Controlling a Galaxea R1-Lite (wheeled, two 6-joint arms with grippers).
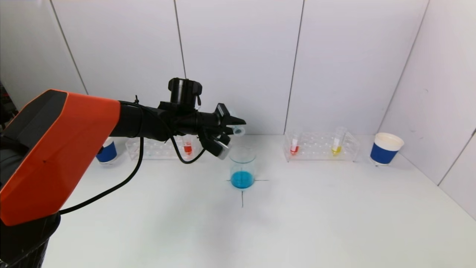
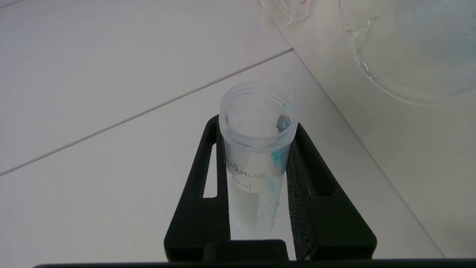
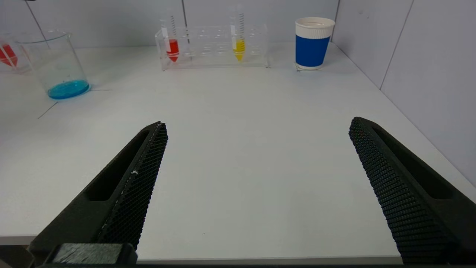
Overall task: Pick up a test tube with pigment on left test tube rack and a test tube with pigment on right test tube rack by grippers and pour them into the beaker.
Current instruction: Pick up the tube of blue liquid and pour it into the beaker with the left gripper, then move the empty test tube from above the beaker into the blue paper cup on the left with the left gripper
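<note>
My left gripper (image 1: 231, 128) hangs just above the glass beaker (image 1: 242, 169) and is shut on a clear test tube (image 1: 238, 130). The tube lies nearly level with its open mouth over the beaker's rim. In the left wrist view the test tube (image 2: 256, 156) is drained, with only blue smears inside, and sits between the black pads of the left gripper (image 2: 256, 126). The beaker holds blue liquid at the bottom. The left rack (image 1: 156, 149) keeps a red tube (image 1: 187, 147). The right rack (image 1: 316, 144) holds a red tube (image 1: 294, 146) and a yellow tube (image 1: 336, 146). My right gripper (image 3: 256, 124) is open and empty over the table's near edge.
A blue-and-white paper cup (image 1: 386, 149) stands right of the right rack, and another cup (image 1: 107, 152) sits left of the left rack, partly behind my arm. White wall panels close the back and the right side. A black cross marks the table under the beaker.
</note>
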